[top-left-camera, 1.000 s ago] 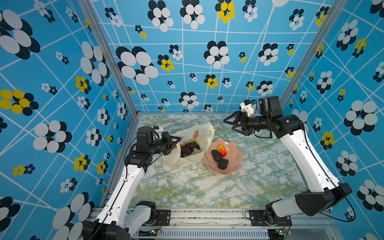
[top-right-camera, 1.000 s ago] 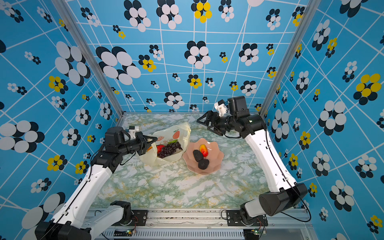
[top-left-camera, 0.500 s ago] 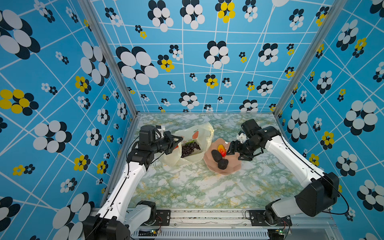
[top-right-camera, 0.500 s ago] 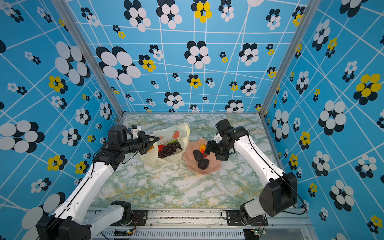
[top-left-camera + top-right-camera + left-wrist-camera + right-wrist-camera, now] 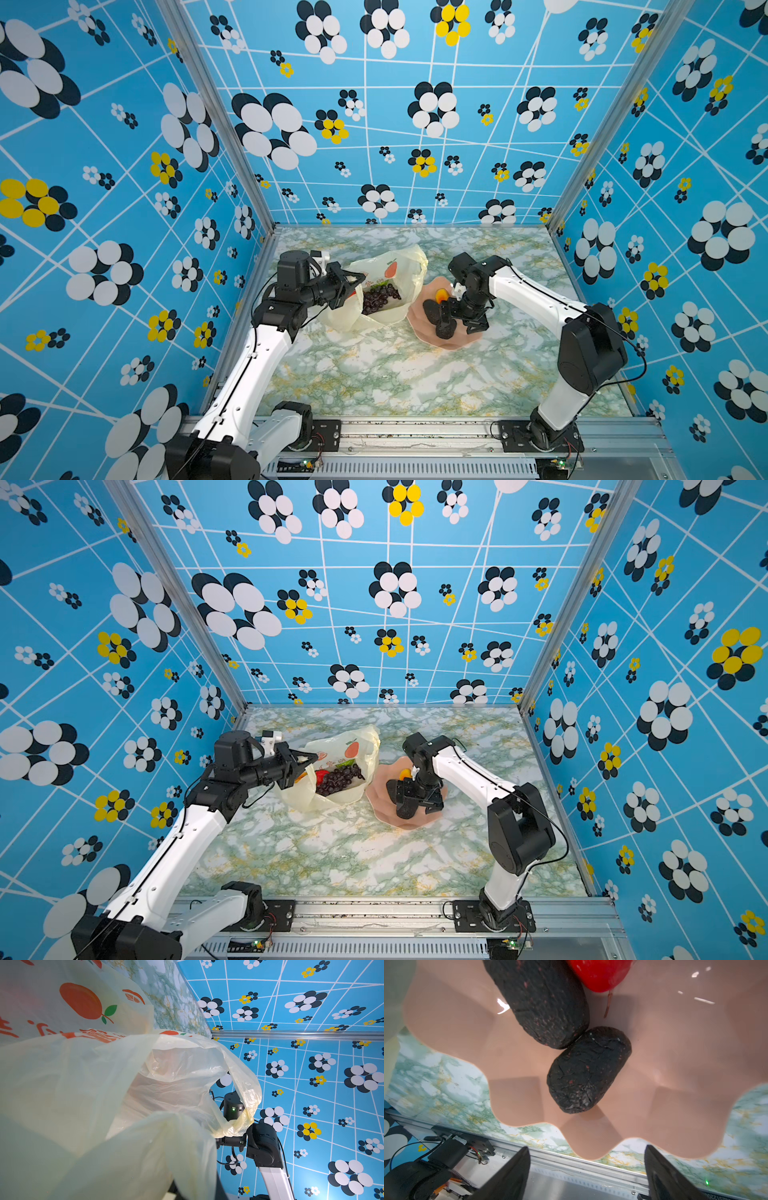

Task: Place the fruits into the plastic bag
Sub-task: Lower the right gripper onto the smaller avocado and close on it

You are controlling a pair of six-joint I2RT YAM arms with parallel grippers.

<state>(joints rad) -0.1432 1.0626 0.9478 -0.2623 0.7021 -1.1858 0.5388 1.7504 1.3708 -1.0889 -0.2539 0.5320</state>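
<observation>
The plastic bag lies open at the back left of the table, pale yellow with orange prints. My left gripper is shut on its rim and holds the mouth up; in the left wrist view the plastic bag hides the jaws. A dark grape bunch and a red piece lie inside. My right gripper hangs open just over the pink bowl. Two dark bumpy ovals and a red fruit rest in the bowl. Nothing sits between the right gripper's fingers.
The bowl touches the bag's right side on the green marbled table. Blue flowered walls close in the left, back and right. A metal rail with both arm bases runs along the front edge.
My right arm has swung down from high at the back to just over the bowl, jaws wide. The left gripper has kept its hold on the bag.
</observation>
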